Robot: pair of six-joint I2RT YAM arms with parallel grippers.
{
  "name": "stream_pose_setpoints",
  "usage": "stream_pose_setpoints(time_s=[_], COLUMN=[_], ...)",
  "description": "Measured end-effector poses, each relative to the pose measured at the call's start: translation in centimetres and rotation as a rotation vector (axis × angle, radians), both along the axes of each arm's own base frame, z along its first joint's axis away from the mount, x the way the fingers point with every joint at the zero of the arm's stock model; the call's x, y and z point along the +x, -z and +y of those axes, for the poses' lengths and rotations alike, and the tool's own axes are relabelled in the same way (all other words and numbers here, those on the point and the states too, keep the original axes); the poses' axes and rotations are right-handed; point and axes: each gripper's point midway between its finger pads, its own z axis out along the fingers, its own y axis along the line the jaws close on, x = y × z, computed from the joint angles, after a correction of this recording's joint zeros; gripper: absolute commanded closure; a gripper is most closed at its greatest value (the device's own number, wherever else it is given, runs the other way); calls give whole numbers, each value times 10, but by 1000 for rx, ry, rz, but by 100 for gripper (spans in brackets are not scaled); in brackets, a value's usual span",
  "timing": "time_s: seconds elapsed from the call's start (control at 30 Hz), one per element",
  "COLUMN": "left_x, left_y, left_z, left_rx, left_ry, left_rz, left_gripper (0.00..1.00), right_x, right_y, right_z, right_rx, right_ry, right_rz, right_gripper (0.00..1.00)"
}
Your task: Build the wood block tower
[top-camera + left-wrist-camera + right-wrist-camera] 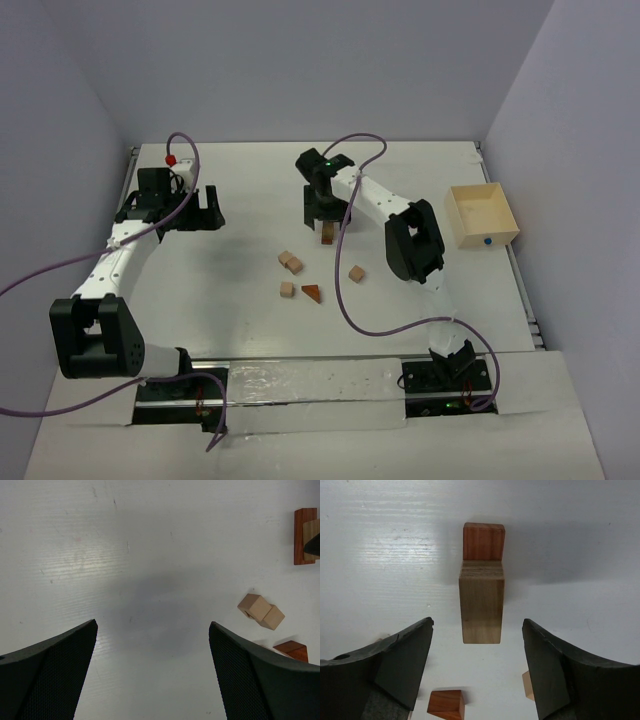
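Note:
The tower [326,236] stands at the table's middle back, tan wood on a reddish-brown base. In the right wrist view I look down its tan top [481,605] to the reddish-brown base [483,541]. My right gripper [322,214] hangs just above it, open and empty [477,625], touching nothing. Loose wood blocks lie in front: a pair of tan cubes [290,262], a tan cube [287,289], a reddish-brown wedge [312,292] and another cube [356,273]. My left gripper [207,211] is open and empty over bare table [152,625], left of the blocks.
A large pale wooden box [481,215] with a blue dot stands at the right edge. The left wrist view shows the tan pair [260,611], the wedge [292,650] and the tower [305,535] at its right side. Purple cables trail from both arms.

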Motion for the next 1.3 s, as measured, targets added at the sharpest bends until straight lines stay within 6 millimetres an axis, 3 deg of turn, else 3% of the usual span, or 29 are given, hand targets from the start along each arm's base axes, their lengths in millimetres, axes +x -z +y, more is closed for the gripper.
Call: stream_pose_setpoints(time_s=[0.17, 0.43, 0.7, 1.3], left_x=[0, 0, 0, 0], left_y=[0, 2, 1, 1], left_z=[0, -1, -2, 0], left_rx=[-2, -6, -10, -8], left_ry=[2, 6, 9, 7], left_rz=[1, 6, 6, 3], left_gripper=[1, 1, 1, 1], right_x=[-2, -7, -5, 8], right_y=[0, -5, -6, 17], right_z=[4, 11, 10, 10], right_rx=[18, 37, 21, -17], right_ry=[-13, -30, -29, -21], right_rz=[11, 7, -9, -8], right_gripper=[10, 7, 10, 19])
